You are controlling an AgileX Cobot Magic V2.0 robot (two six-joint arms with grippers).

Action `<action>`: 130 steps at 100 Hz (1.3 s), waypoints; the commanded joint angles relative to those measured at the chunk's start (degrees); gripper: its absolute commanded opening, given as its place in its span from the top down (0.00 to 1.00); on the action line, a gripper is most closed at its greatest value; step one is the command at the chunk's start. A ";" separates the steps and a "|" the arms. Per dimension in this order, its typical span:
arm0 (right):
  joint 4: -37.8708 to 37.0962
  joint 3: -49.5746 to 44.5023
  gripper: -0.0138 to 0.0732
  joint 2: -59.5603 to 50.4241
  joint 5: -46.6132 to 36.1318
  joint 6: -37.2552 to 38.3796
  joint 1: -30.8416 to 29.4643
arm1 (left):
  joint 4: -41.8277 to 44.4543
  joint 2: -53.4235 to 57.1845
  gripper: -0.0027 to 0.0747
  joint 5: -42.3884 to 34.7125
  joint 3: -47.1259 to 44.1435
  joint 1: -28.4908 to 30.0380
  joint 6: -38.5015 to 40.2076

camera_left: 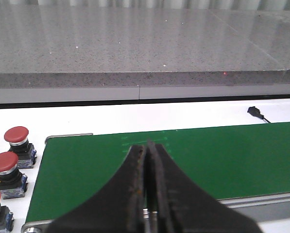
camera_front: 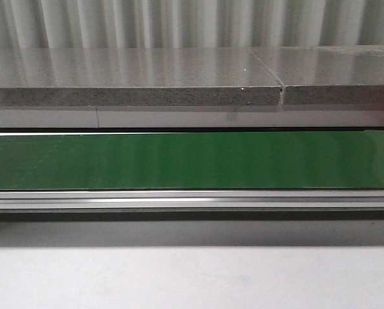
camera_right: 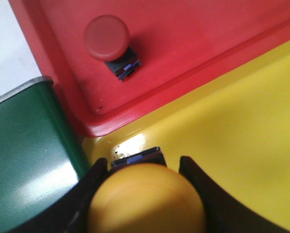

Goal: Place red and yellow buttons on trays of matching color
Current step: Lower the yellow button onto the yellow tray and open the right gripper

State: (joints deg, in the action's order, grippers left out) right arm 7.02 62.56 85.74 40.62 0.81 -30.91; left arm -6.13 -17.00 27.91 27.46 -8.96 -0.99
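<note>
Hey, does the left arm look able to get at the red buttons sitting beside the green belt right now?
Probably yes: the left gripper is shut and holds nothing, and the red buttons stand uncovered beside the belt end, with nothing between. It would need to open first.

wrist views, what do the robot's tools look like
Both are black. The left tool has two long fingers tapering from broad bases to narrow tips, the inner edges worn and rust-flecked. Only two dark curved fingers of the right tool show. No cables or markings visible.
</note>
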 commanded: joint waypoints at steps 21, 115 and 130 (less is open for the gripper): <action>-0.14 1.48 0.82 5.15 -5.23 0.15 -0.39 | -0.75 -0.50 0.99 -4.66 1.43 -0.39 0.07; -1.27 1.37 0.81 11.23 -0.81 0.44 -2.37 | -0.75 -0.50 0.99 -4.66 1.43 -0.39 0.07; -1.34 1.37 0.81 12.56 0.23 0.44 -2.37 | -0.75 -0.50 0.99 -4.66 1.43 -0.39 0.07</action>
State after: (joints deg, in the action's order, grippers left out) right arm 6.08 62.56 100.08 41.09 1.31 -32.95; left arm -6.13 -17.00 27.91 27.46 -8.96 -0.99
